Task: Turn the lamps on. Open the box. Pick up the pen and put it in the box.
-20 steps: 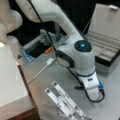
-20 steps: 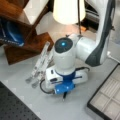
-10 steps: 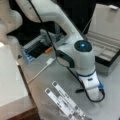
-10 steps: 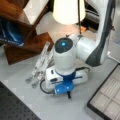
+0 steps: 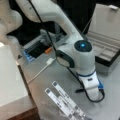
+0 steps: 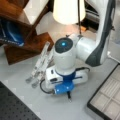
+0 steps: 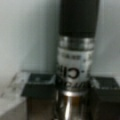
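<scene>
The claw is low on the grey tabletop, its two black fingers squeezing the slim black pen. Long white strips lie beside it. The wide flat box stands open nearby.

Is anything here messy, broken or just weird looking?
Nothing looks broken or spilled. The box stands open with its lid up, and a lamp glows. The end effector is down at the table with its fingers on either side of the pen. The white strips lie slanted but tidy.
</scene>
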You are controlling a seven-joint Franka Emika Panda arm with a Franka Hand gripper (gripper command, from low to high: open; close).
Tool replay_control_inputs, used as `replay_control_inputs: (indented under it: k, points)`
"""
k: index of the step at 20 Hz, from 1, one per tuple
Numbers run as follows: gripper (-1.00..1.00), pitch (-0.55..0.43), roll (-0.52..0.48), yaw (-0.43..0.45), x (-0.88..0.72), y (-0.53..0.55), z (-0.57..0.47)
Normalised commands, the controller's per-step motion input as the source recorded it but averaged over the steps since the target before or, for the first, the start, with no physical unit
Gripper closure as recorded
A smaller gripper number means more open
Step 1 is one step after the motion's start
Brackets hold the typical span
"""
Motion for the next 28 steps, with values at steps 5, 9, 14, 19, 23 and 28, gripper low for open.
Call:
replay_control_inputs:
  k: [5, 9, 14, 19, 23, 28]
  points:
    - [1.00, 0.028, -0.170, -0.045, -0.14, 0.16, 0.21]
    - [1.00, 0.049, -0.178, -0.077, -0.11, 0.21, 0.24]
    - [1.00, 0.049, -0.182, -0.126, -0.08, 0.20, 0.18]
    - [1.00, 0.128, -0.151, -0.243, -0.04, 0.13, 0.25]
    - [1.00, 0.099, -0.146, -0.273, 0.01, 0.12, 0.36]
    - [1.00, 0.094, -0.153, -0.282, 0.04, 0.14, 0.33]
